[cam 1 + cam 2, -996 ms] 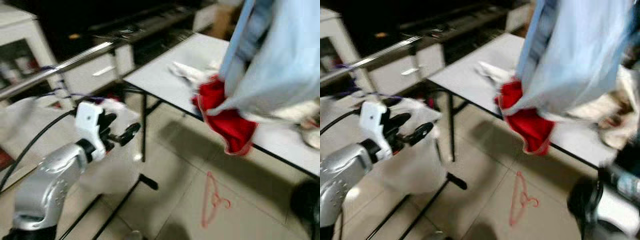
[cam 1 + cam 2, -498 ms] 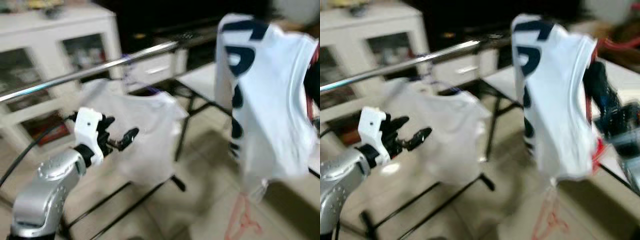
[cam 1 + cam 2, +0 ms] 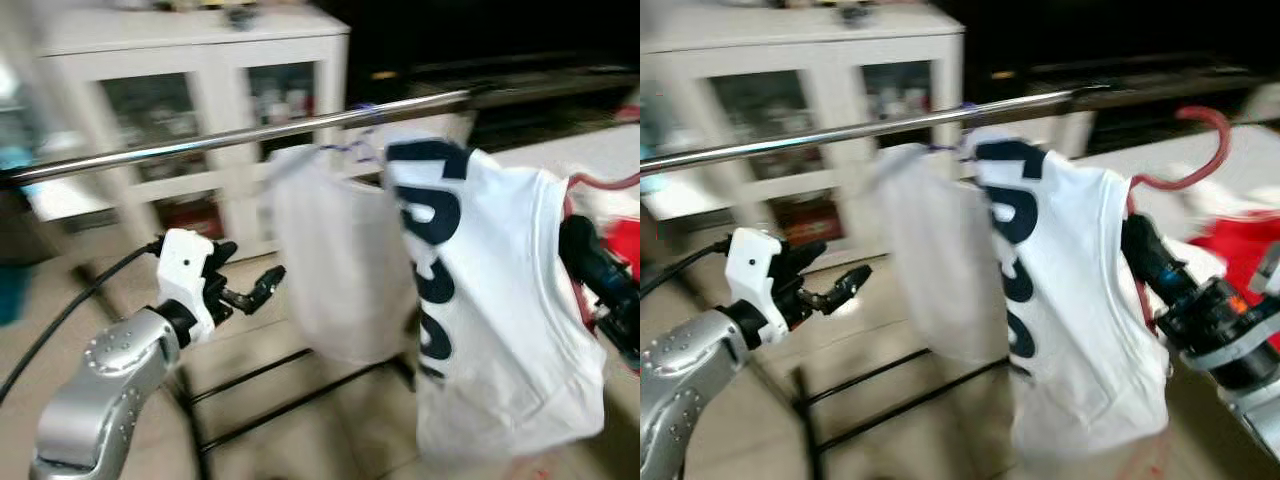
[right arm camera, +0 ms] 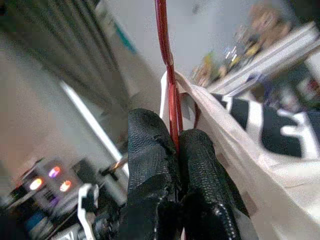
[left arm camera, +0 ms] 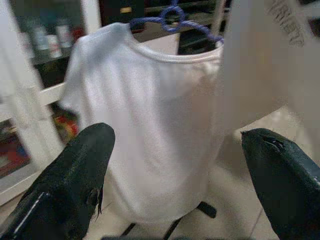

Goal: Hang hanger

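Right tool (image 4: 175,145) clenched on red hanger (image 3: 1185,150) with shirt (image 3: 1070,300), near rail (image 3: 860,128). Left tool (image 5: 175,165) released, idle.

Motion blur softens everything. The right gripper (image 3: 1140,245) is in plain view at the edge of the white shirt (image 3: 1060,300), which covers most of the red hanger (image 3: 1185,150) beneath its hook. Past the left gripper (image 3: 262,287), the cabinet (image 3: 200,110) contents are unreadable smears. The clothes rail (image 3: 250,135) runs off frame.
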Tool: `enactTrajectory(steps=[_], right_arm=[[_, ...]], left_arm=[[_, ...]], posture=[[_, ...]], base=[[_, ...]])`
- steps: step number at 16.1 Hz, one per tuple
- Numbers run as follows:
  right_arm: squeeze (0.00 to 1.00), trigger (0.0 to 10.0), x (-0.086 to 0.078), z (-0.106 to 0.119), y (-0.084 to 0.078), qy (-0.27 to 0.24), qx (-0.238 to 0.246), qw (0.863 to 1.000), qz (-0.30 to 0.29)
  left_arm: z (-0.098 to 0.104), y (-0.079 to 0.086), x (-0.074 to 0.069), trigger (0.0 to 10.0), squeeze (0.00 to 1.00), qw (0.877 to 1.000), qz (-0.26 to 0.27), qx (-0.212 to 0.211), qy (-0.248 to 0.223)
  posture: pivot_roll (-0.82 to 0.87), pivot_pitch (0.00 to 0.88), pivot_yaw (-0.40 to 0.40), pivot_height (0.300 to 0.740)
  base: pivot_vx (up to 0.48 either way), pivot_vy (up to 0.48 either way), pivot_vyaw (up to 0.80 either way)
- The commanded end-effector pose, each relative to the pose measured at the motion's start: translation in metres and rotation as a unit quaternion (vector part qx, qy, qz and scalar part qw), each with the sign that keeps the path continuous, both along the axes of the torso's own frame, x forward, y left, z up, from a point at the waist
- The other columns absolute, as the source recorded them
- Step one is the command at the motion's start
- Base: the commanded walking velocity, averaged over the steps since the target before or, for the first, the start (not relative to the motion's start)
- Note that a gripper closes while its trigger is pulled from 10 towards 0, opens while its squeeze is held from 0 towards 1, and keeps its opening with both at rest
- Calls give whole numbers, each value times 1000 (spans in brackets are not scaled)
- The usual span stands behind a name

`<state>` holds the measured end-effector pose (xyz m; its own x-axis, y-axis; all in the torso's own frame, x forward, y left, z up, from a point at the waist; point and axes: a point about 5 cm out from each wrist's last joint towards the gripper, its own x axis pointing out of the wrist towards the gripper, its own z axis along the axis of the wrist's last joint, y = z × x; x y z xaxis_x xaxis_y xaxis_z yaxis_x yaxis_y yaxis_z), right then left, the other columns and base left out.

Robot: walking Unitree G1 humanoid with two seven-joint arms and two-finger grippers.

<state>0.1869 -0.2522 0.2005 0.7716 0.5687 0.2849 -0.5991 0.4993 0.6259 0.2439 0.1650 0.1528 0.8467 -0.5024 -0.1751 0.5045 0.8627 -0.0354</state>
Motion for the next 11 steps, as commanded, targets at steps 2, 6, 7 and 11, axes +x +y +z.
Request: enactTrajectory(steps=[2,6,7,11], right_arm=[[0,10000,0,-7,9,5,-12,1000,23],[0,10000,2,-30,26,41,-62,996,39],[0,10000,5,-37,32,47,-80,995,40],[0,10000,15,-60,45,65,-118,991,26]], left_arm=[[-1,-2,-3,10000,357,1000,-4,14,-2],[-4,-4,-4,10000,353,1000,-2,20,0],[-6,-5,-4,10000,361,1000,0,22,1],[-11,-11,-1,10000,361,1000,3,31,4]], posture=[[-46,0,-22,740],[-41,0,-24,740],[-41,0,-20,740],[-42,0,-17,740]], base=[[0,0,800],[0,0,800],[0,0,800],[0,-140,800]])
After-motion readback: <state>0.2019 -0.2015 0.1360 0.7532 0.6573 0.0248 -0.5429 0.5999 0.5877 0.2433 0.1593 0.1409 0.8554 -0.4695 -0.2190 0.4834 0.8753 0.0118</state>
